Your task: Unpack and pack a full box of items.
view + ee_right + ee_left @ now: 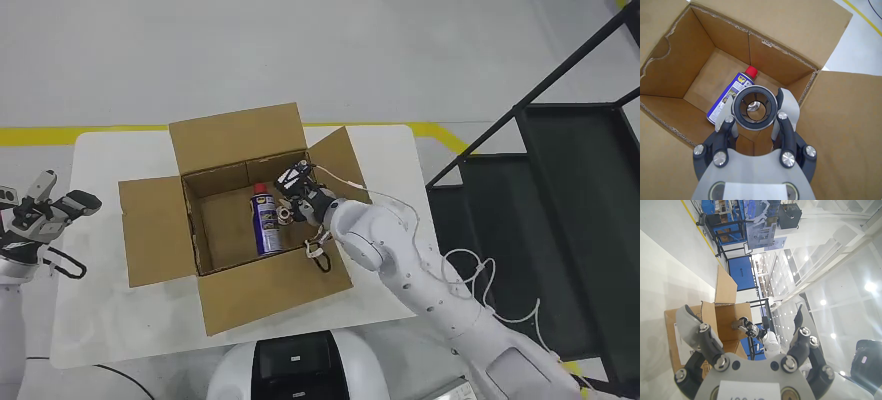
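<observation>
We see the box (155,230) standing on the white worktop (110,150) with all 4 flaps folded outward. That leaves the whole opening free for an arm to come in from above.

The right pincer (296,195) hangs over the box's right-hand side, just inside the rim. Its 2 fingers are clamped on the sides of a hollow metal cylinder (738,106) with a dark rim. The cylinder's long axis runs along the line of the fingers, and its open end faces back toward the wrist. We take this side grip to be chosen because the round wall offers 2 opposed faces and the part stays steady over the opening. Whether it is on its way in or out of the box, we cannot tell.

On the box floor lies 1 spray can (266,222), blue with a red cap, on its side. Its long axis runs from the near wall toward the far wall, cap toward the far wall. It lies just beside and below the held cylinder, not touching it.

The left pincer (58,198) sits well apart at the worktop's left edge, fingers spread wide and holding nothing. We judge it is parked there to keep out of the way.
</observation>
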Tool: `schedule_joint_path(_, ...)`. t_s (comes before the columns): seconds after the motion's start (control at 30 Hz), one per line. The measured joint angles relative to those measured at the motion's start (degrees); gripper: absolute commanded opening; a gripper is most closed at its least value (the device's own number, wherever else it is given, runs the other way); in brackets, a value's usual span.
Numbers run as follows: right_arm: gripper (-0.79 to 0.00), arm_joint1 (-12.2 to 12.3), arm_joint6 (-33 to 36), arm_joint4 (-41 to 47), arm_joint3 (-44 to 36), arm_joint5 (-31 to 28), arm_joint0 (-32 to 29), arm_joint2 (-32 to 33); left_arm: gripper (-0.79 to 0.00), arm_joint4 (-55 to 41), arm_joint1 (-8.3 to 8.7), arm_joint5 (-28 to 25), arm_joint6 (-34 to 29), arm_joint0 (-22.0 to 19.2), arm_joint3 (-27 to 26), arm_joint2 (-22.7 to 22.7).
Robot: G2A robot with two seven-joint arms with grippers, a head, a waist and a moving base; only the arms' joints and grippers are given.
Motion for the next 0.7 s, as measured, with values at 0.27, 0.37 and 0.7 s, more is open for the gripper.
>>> schedule_joint_path(0.27,-0.785,0.00,0.01,-0.02,-0.01,0.01,-0.01,0.00,0.000,0.00,0.00,0.00,0.00,0.00,0.00,0.00)
schedule_joint_path(0.37,-0.785,0.00,0.01,-0.02,-0.01,0.01,-0.01,0.00,0.000,0.00,0.00,0.00,0.00,0.00,0.00,0.00)
schedule_joint_path(0.7,-0.785,-0.37,-1.59,0.65,2.41,-1.30,0.73,-0.64,0.000,0.00,0.00,0.00,0.00,0.00,0.00,0.00)
